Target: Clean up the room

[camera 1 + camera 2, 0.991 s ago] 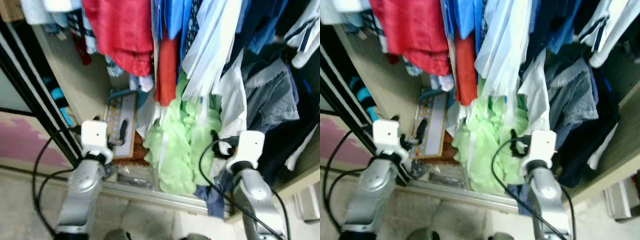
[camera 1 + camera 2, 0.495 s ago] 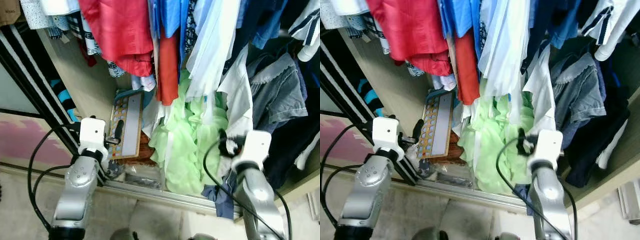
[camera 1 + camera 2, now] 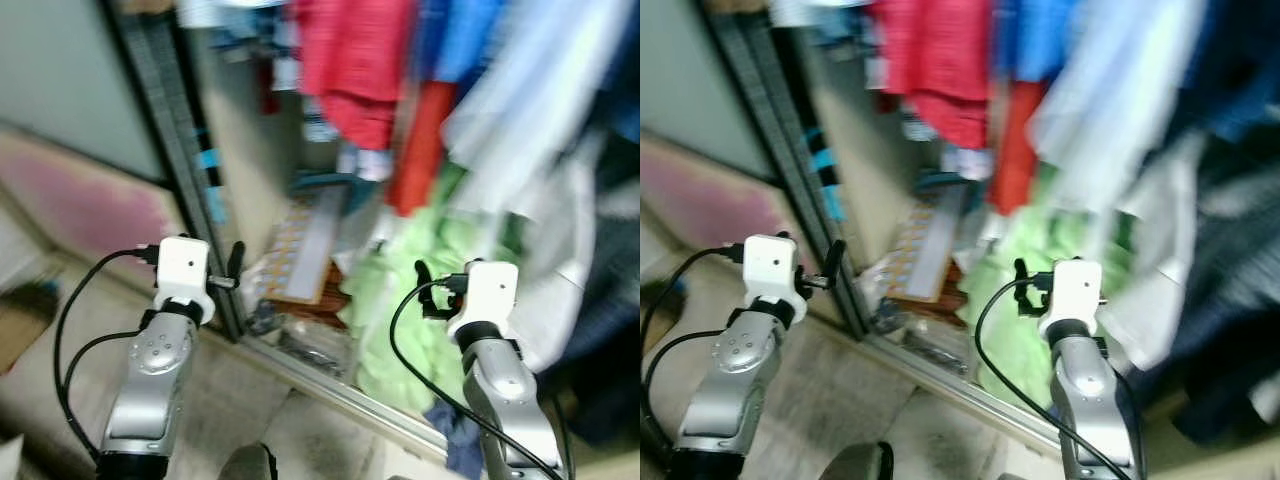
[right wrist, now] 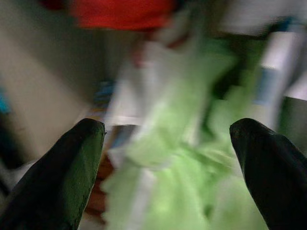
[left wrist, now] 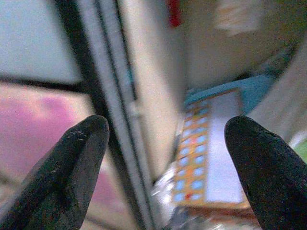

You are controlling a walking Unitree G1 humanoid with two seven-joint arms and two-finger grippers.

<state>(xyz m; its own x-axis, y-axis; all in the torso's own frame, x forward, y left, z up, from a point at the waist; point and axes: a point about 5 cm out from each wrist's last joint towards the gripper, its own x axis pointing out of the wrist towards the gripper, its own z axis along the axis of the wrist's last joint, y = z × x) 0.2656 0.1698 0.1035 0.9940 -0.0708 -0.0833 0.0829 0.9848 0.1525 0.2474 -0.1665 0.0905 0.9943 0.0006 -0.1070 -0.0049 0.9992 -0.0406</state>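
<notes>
I face an open wardrobe, blurred by motion. Red clothes [image 3: 355,70], blue clothes [image 3: 460,30] and pale clothes [image 3: 540,110] hang from above. A light green garment [image 3: 400,300] hangs down to the wardrobe floor. A flat board with rows of coloured dots [image 3: 310,250] leans inside at the bottom. My left gripper [image 5: 168,143] is raised before the dark door frame [image 3: 180,180], open and holding nothing. My right gripper [image 4: 168,143] is held up in front of the green garment, open and empty too.
The metal sliding-door track [image 3: 330,375] runs along the wardrobe's bottom edge. A pink surface [image 3: 90,195] lies to the left of the door frame. A dark blue cloth [image 3: 455,440] hangs over the track near my right arm. Grey floor [image 3: 230,420] is in front.
The whole picture has swung and blurred, so the camera turned left; more of the door frame and pink surface shows. Both arms stay raised but have swung sideways.
</notes>
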